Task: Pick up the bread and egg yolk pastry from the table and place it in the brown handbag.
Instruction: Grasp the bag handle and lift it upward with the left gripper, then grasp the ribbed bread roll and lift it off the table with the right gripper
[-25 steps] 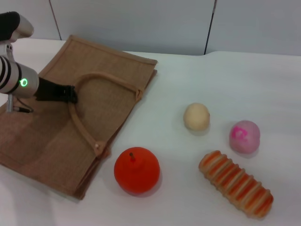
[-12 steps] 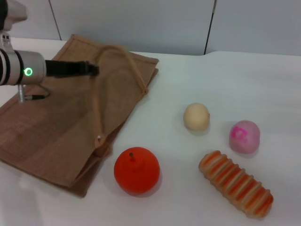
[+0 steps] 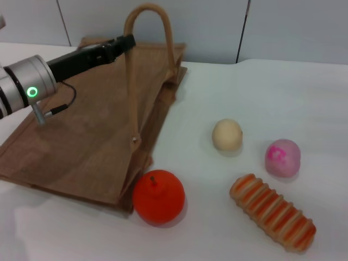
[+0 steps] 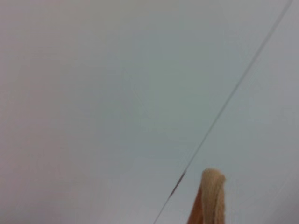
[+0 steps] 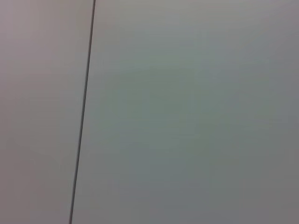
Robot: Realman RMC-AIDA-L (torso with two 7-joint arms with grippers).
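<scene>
Looking from the head view, we see the white table (image 3: 283,98) under all things, smooth and matte. On its left side lies the brown handbag (image 3: 81,141), a big flat sack of rough woven jute. One thin tan handle (image 3: 142,32) is pulled up into a tall arch. The left gripper (image 3: 126,43) reaches in from the left and its dark tip is at this handle, near the top of the arch. It seems to pinch the handle, but we cannot tell how the fingers stand. In the left wrist view only the handle end (image 4: 210,196) shows against a plain wall.

Well apart from the gripper, to the right, lies the bread (image 3: 272,212), a long ridged loaf with orange and cream stripes. The orange fruit (image 3: 158,197), round and shiny, touches the bag's near corner. The pink ball (image 3: 282,157) lies near the bread. The egg yolk pastry (image 3: 227,134), a small smooth beige ball, lies between the bag and the pink ball.
</scene>
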